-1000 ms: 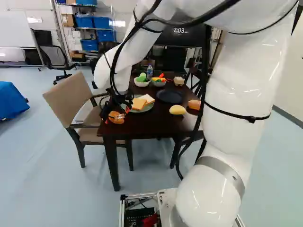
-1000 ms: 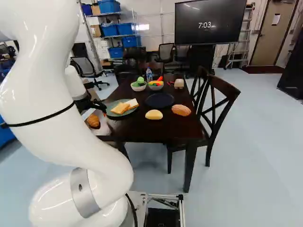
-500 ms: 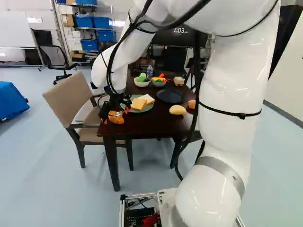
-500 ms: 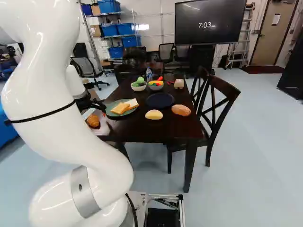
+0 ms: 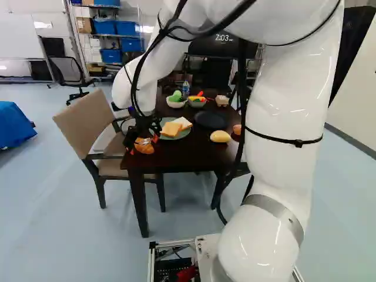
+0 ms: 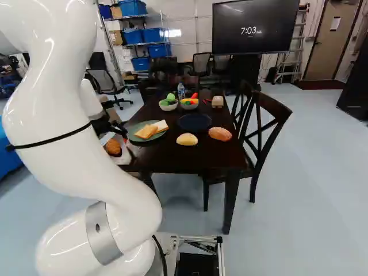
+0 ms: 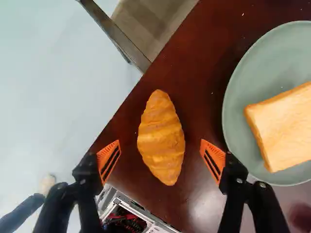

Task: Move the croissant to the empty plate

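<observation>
Arm [image 5: 288, 88] sits slightly left of before, croissant [image 7: 161, 138] unmoved | worktop [image 6: 172, 160]: near left edge risks a fall if one side pushes first | bread plate [image 7: 237, 116]: descent may clip its rim | croissant lies ungripped between parted fingers [image 7: 217, 160]

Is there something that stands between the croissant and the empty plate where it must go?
Yes: the green plate with bread on it lies between the croissant and the empty dark plate.
</observation>
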Controlling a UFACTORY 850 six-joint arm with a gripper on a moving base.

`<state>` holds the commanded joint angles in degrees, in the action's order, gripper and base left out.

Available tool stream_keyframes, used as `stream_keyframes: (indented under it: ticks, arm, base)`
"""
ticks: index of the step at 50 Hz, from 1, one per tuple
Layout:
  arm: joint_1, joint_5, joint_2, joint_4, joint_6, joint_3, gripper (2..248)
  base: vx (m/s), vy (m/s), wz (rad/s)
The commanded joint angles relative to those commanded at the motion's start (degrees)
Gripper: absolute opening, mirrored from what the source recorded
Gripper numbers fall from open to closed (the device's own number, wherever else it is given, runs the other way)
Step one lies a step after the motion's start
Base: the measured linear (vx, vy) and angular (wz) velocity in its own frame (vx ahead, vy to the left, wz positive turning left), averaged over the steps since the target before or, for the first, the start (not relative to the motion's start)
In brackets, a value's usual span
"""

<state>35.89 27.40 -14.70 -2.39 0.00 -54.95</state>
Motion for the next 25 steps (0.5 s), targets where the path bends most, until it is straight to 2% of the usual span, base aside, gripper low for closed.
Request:
stream_keyframes:
  ticks: [1, 2, 7, 8, 12, 13, 17, 18, 22, 23, 25]
  arm:
    - [0.00, -0.05, 0.00, 0.00, 0.00, 0.00, 227]
    - [0.00, -0.11, 0.00, 0.00, 0.00, 0.00, 215]
    - [0.00, -0.70, 0.00, 0.00, 0.00, 0.00, 215]
    - [0.00, -0.88, 0.00, 0.00, 0.00, 0.00, 203]
    - [0.00, -1.72, 0.00, 0.00, 0.00, 0.00, 203]
    - [0.00, -1.95, 0.00, 0.00, 0.00, 0.00, 191]
    - [0.00, -2.79, 0.00, 0.00, 0.00, 0.00, 191]
    - [0.00, -2.93, 0.00, 0.00, 0.00, 0.00, 179]
    - [0.00, -3.18, 0.00, 0.00, 0.00, 0.00, 179]
    - [0.00, -3.18, 0.00, 0.00, 0.00, 0.00, 166]
    - [0.00, -3.18, 0.00, 0.00, 0.00, 0.00, 166]
  base:
    - [0.000, 0.000, 0.000]
    - [0.000, 0.000, 0.000]
    - [0.000, 0.000, 0.000]
    - [0.000, 0.000, 0.000]
    - [0.000, 0.000, 0.000]
    - [0.000, 0.000, 0.000]
    - [0.000, 0.000, 0.000]
    - [0.000, 0.000, 0.000]
    - [0.000, 0.000, 0.000]
    - [0.000, 0.000, 0.000]
    - [0.000, 0.000, 0.000]
